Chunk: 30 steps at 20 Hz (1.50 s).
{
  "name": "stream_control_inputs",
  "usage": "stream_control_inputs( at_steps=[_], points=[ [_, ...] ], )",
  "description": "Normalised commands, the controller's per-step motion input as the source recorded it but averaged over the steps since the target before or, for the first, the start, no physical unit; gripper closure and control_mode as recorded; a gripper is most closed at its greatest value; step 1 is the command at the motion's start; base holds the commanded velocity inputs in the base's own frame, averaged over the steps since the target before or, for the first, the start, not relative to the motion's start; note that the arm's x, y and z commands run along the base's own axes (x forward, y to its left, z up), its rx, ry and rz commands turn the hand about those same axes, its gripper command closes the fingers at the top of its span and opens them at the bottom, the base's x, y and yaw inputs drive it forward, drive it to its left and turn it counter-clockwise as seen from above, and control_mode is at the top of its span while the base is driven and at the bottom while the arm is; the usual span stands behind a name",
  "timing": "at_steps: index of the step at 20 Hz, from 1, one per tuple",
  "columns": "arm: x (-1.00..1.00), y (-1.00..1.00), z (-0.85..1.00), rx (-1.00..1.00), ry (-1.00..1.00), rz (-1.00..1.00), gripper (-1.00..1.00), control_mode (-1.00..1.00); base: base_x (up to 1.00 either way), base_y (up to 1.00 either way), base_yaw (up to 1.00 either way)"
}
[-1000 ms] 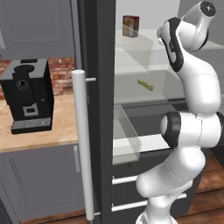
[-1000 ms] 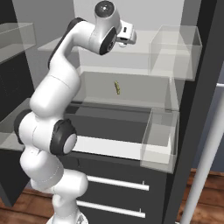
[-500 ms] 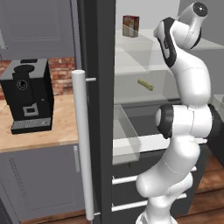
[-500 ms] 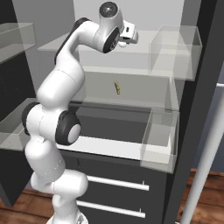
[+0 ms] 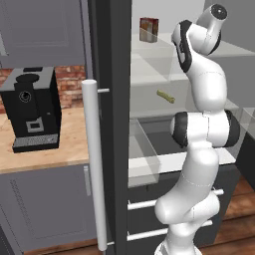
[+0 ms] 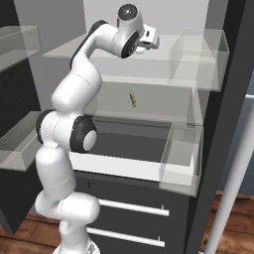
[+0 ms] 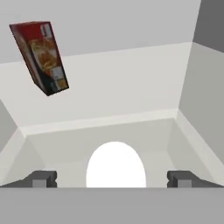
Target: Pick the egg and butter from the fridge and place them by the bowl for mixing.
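The egg (image 7: pixel 116 164), a plain white oval, lies on a pale upper shelf of the fridge (image 5: pixel 112 74) in the hand view. My gripper (image 7: pixel 111 179) is open, one dark fingertip (image 7: pixel 43 179) on each side of the egg and apart from it. In the right base view the hand (image 6: pixel 150 40) reaches in over that upper shelf. The butter (image 5: pixel 165 95), a thin yellowish-green stick (image 6: pixel 132 99), rests on the shelf below. The bowl is out of view.
A reddish-brown box (image 7: pixel 41 57) stands at the back of the egg's shelf (image 5: pixel 148 29). The open fridge door carries a long pale bar handle (image 5: pixel 93 164). A clear bin sits on the inside of the fridge door. A black coffee machine (image 5: pixel 32 107) sits on the wooden counter at the left.
The arm's middle links have swung upward and straightened. The hand has stayed at the upper shelf, edging slightly inward. The gripper's jaws stay wide apart.
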Motion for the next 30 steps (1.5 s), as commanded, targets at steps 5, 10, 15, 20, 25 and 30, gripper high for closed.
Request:
stream_control_inputs(
  at_steps=[5, 10, 15, 20, 25, 30],
  points=[
    [0.03, -0.08, -0.03, 0.0, 0.06, 0.0, -1.0, -1.0, 0.0, 0.0, 0.0],
    [-0.01, -0.1, -0.16, 0.03, 0.05, -0.03, -1.0, -1.0, 0.0, 0.0, 0.0],
    [0.02, 0.0, -0.2, 0.11, 0.01, -0.03, -1.0, -1.0, 0.0, 0.0, 0.0],
    [0.12, 0.0, -0.13, 0.12, 0.0, 0.0, -1.0, -1.0, 0.0, 0.0, 0.0],
    [0.23, 0.05, -0.06, 0.03, 0.0, 0.0, -1.0, -1.0, 0.0, 0.0, 0.0],
    [0.15, 0.19, -0.14, 0.0, 0.0, 0.0, -1.0, -1.0, 0.0, 0.0, 0.0]
  ],
)
